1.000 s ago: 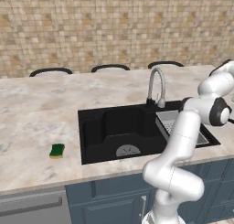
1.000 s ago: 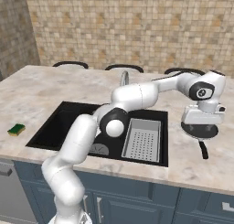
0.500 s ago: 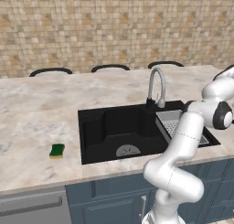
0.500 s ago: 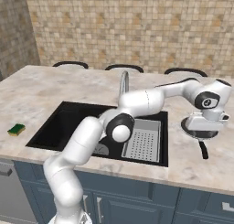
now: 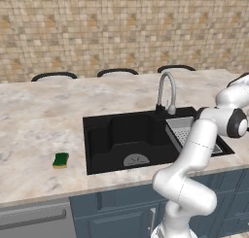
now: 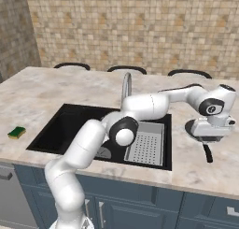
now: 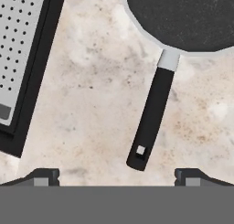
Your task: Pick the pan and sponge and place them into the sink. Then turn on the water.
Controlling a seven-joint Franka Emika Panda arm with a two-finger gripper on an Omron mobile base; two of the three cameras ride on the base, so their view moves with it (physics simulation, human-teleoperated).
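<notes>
The black pan (image 6: 191,128) lies on the counter right of the sink (image 6: 51,130), its dark handle (image 6: 207,153) pointing toward the front edge. My gripper (image 6: 211,140) hangs open just above that handle. In the hand view the pan (image 7: 183,17) fills the top right, and its handle (image 7: 153,113) runs down toward the wide gap of my gripper (image 7: 117,177), with nothing between the fingers. The green sponge (image 5: 61,160) rests on the counter left of the sink (image 5: 97,135), also seen as the sponge (image 6: 17,132). No water is in view at the faucet (image 5: 167,89).
A grey perforated drainer tray (image 6: 145,141) sits in the sink's right part, close to the pan, and shows as the tray (image 7: 18,45) in the hand view. The silver faucet (image 6: 126,85) stands behind the basin. A tiled wall backs the counter.
The hand has sunk lower over the pan and shifted toward its handle. The jaws have stayed open. Pan and sponge have not moved.
</notes>
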